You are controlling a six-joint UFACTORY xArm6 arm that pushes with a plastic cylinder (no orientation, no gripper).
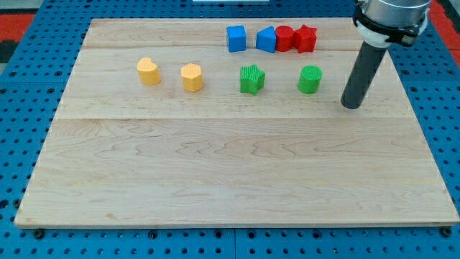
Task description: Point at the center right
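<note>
My tip [351, 105] rests on the wooden board [230, 173] at the view's right, a little above mid-height. It stands apart from every block, to the right of the green round block [310, 79]. A green star-shaped block [252, 79] lies further left. The dark rod rises from the tip toward the view's top right corner.
A blue cube [236, 38], a blue block [267, 39], a red round block [284, 37] and a red star-shaped block [305, 38] line the view's top edge. Two yellow blocks [148, 71] [192, 77] lie at upper left. Blue pegboard surrounds the board.
</note>
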